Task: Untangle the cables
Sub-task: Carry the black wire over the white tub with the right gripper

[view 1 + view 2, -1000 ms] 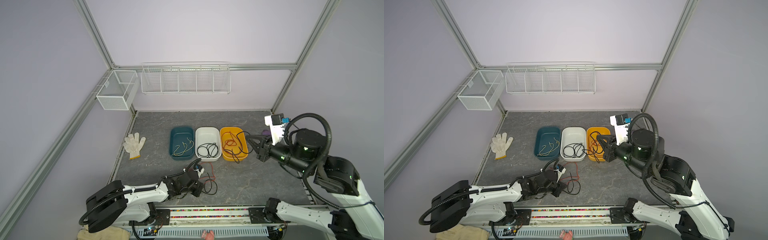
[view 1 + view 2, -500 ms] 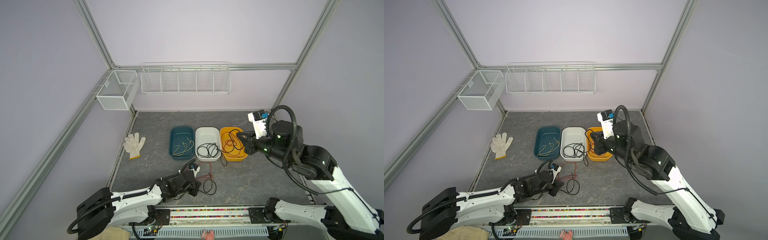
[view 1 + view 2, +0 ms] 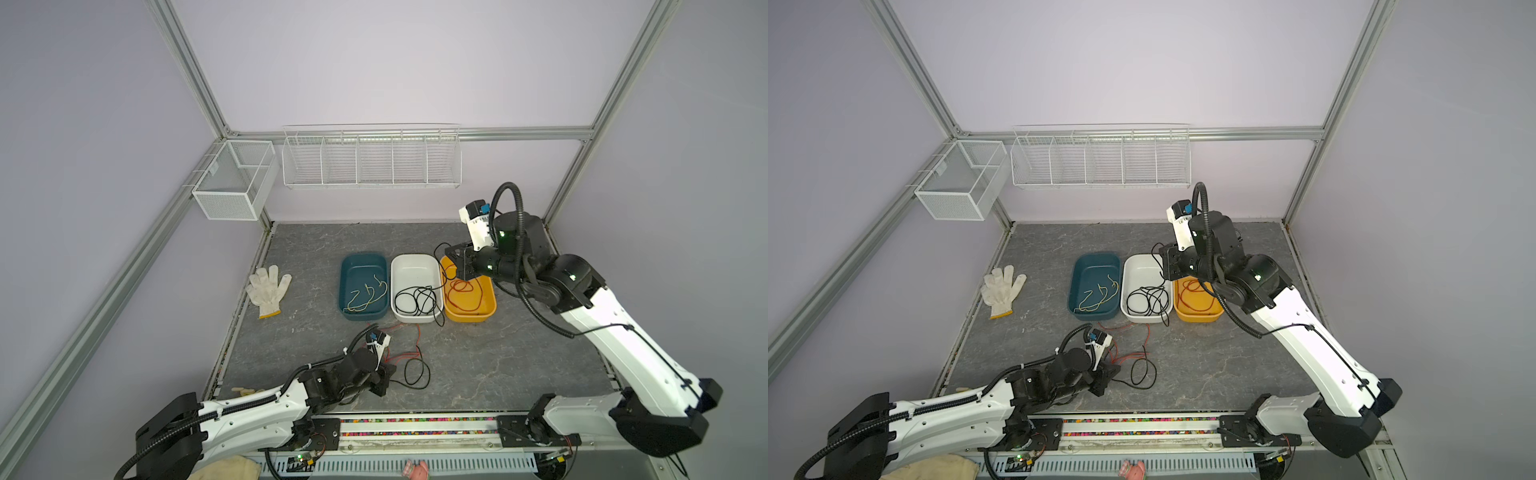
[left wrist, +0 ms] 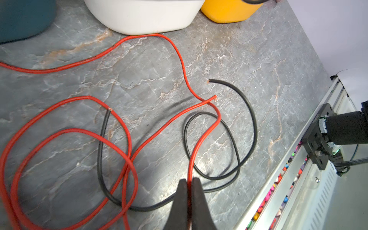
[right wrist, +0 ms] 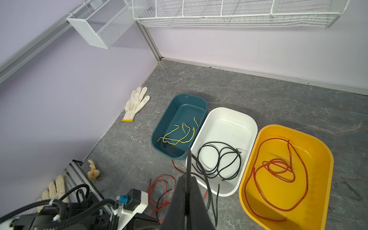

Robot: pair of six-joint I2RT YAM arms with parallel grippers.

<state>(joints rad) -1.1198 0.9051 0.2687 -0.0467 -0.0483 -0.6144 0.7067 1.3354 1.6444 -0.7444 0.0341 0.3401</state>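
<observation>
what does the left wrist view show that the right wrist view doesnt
Only left wrist: up close, the left gripper's jaws shut on a red cable, and how the loose black cable crosses it on the table.
Only right wrist: the right gripper, jaws shut on a lifted black cable; yellow cables inside the teal tub, black coils inside the white tub, red coils inside the yellow tub; the white glove; the wire baskets.
Both: the tangle and the three tubs' outer walls.
</observation>
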